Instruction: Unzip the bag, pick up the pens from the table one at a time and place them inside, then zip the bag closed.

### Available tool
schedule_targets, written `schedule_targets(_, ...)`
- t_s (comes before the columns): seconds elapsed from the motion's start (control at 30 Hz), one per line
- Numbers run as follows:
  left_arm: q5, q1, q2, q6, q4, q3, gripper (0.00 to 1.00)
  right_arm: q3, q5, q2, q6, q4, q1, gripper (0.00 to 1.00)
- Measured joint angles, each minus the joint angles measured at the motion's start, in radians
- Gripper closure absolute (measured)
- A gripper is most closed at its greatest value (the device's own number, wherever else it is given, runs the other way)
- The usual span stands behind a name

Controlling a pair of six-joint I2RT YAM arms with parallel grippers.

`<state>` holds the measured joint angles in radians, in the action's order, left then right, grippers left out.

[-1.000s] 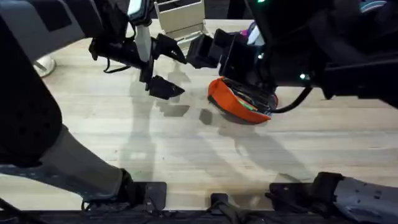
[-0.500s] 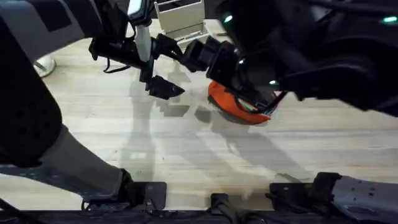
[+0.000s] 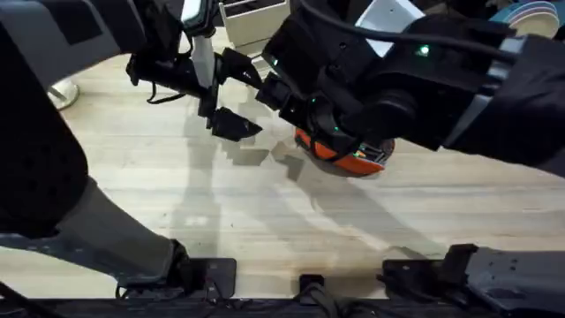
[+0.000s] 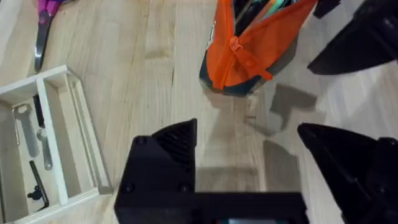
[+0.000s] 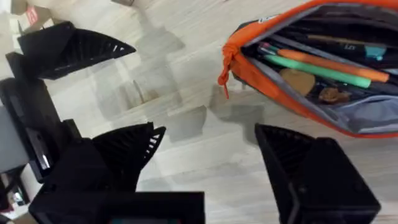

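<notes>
The orange bag (image 5: 292,102) lies unzipped on the table (image 3: 265,203), its mouth gaping. Inside it lie a green pen (image 5: 317,72), an orange pen (image 5: 339,63) and other small items. The zip pull (image 5: 224,70) hangs at the bag's near end. My right gripper (image 5: 211,152) hovers open and empty just off that end. In the overhead view the right arm (image 3: 397,79) looms large over most of the bag (image 3: 340,157). My left gripper (image 4: 249,155) hangs open and empty, a short way from the bag's (image 4: 245,53) end and above the wood.
A white compartment tray (image 4: 53,146) holding small metal tools sits beside the left gripper, with purple-handled scissors (image 4: 42,15) beyond it. A pale box (image 3: 256,19) stands at the table's back. A white object (image 3: 62,90) lies at the left edge.
The right arm has come down and swung left over the bag, hiding more of it in the overhead view. The left arm has stayed still.
</notes>
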<state>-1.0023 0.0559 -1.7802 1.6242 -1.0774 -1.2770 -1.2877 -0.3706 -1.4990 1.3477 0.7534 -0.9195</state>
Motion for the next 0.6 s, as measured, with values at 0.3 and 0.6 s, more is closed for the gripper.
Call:
schedule_targets(0.3,0.000,0.000,0.000,0.000,0.000,0.000,0.008,0.000,-0.004,-0.001,0.018,-0.002,0.000,0.004)
schedule_targets(0.6,0.000,0.000,0.000,0.000,0.000,0.000,0.007,0.000,-0.007,-0.067,0.022,-0.011,0.000,0.004)
